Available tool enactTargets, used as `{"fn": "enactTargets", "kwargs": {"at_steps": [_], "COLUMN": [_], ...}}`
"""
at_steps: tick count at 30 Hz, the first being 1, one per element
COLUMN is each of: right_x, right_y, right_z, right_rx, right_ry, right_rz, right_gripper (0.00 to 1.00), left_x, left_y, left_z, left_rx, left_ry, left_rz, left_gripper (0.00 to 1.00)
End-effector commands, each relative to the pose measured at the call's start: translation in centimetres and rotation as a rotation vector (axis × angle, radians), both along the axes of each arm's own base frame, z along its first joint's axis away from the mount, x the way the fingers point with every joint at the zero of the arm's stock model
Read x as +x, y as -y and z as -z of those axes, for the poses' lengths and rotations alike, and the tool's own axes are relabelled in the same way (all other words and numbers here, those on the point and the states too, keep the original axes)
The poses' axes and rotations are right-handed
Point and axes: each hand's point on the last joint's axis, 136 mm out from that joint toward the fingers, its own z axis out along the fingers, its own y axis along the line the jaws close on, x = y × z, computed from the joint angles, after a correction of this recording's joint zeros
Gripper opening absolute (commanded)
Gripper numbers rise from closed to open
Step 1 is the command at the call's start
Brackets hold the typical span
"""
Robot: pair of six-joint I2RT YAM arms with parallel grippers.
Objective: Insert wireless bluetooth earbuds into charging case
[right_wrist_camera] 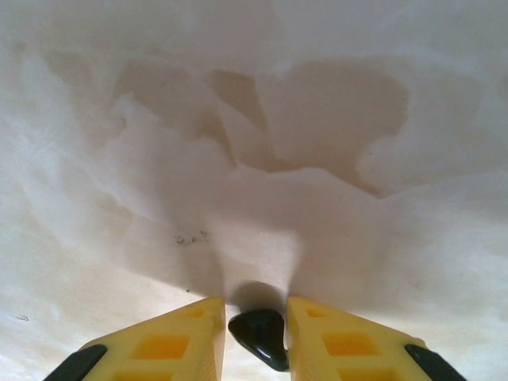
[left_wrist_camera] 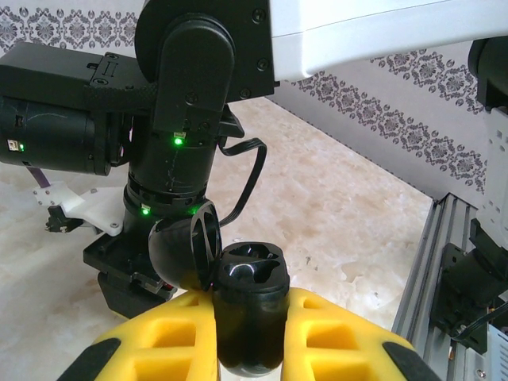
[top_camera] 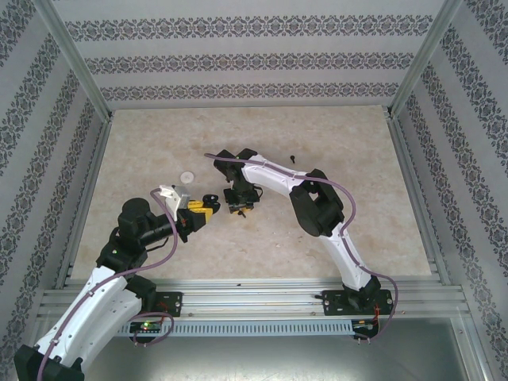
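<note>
Left gripper (left_wrist_camera: 250,337) was clamped on the open black plastic charging case (left_wrist_camera: 248,290), mid-tabletop (top_camera: 333,238), slightly toward the near edge. Right gripper (right_wrist_camera: 255,313) was still part open around a small glossy black earbud (right_wrist_camera: 259,333) nearby. Risk: with too shallow a pinch, the bud could twist or slip and miss its socket.

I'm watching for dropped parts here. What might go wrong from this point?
The black earbud is between the tips of the right fingers but not yet gripped, so it may twist or slip out as they close. The black charging case has its open lid right beside the right arm's wrist; a small move might knock the lid or jolt the case.
</note>
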Motion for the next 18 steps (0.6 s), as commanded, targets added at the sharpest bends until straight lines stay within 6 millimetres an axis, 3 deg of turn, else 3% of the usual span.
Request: {"fn": "enactTargets", "kwargs": {"at_steps": [1,11,18], "right_x": [-0.9,-2.5,-2.2], "right_y": [0.1,1.2,0.8], "right_z": [0.8,2.0,1.6], "right_rx": [-0.025,-0.098,-0.084], "right_ry": [-0.036,-0.077,-0.062], "right_rz": [-0.014,-0.075,-0.085], "right_gripper": [0.28,0.29,0.21], "left_x": [-0.4,-0.6,-0.8], "left_y": [-0.1,-0.2,-0.2], "left_z": [0.2,0.1,-0.1], "left_rx": [0.005,0.006,-0.009], "left_ry": [0.007,0.010,0.025], "left_rz": [0.011,0.005,0.014], "left_gripper": [0.00,0.00,0.00]}}
